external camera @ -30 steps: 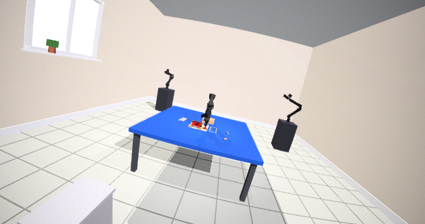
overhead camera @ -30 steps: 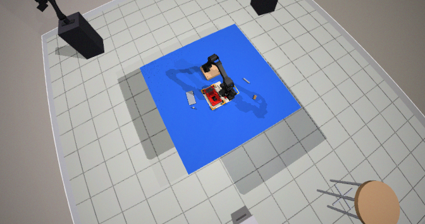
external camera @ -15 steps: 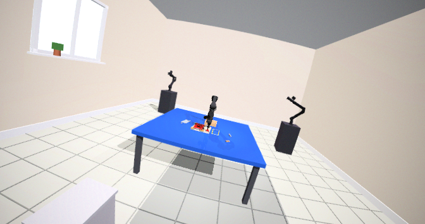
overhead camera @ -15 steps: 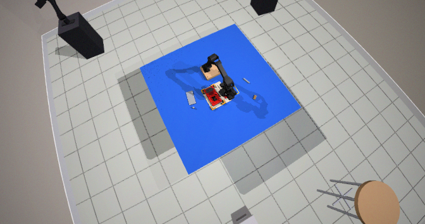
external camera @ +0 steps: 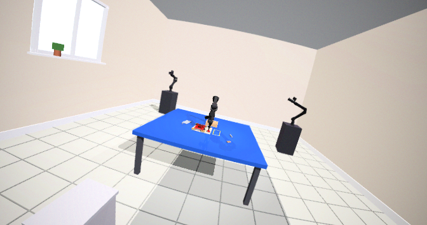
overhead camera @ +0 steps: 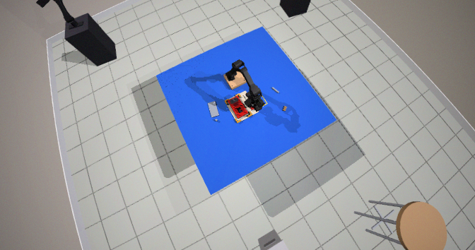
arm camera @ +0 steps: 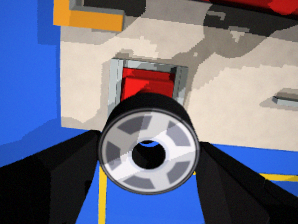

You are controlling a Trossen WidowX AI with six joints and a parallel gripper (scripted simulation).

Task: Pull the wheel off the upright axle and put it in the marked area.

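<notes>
My gripper (overhead camera: 256, 104) (external camera: 210, 128) (arm camera: 148, 146) is shut on the wheel (arm camera: 149, 129), a black tyre with a silver spoked face, one finger on each side. The wheel's face is toward the wrist camera. Its centre hole is dark with a thin blue sliver at the top; no axle shows in it. Behind the wheel a red block (arm camera: 148, 86) sits in a grey frame on the pale board (arm camera: 84, 75); the wheel hides its lower part. The marked area, a yellow outline (external camera: 220, 133) (arm camera: 102, 200), is on the blue table beside the board, partly hidden by wheel and fingers in the wrist view.
A red unit (overhead camera: 242, 112) (external camera: 199, 126) with orange-cornered surround is on the board's other side. A pale flat slab (overhead camera: 213, 109) (external camera: 187, 122) lies beyond it. A grey rod (overhead camera: 275, 90) (external camera: 230, 135) and a small orange-brown block (overhead camera: 285, 108) (external camera: 229, 142) lie past the marked area.
</notes>
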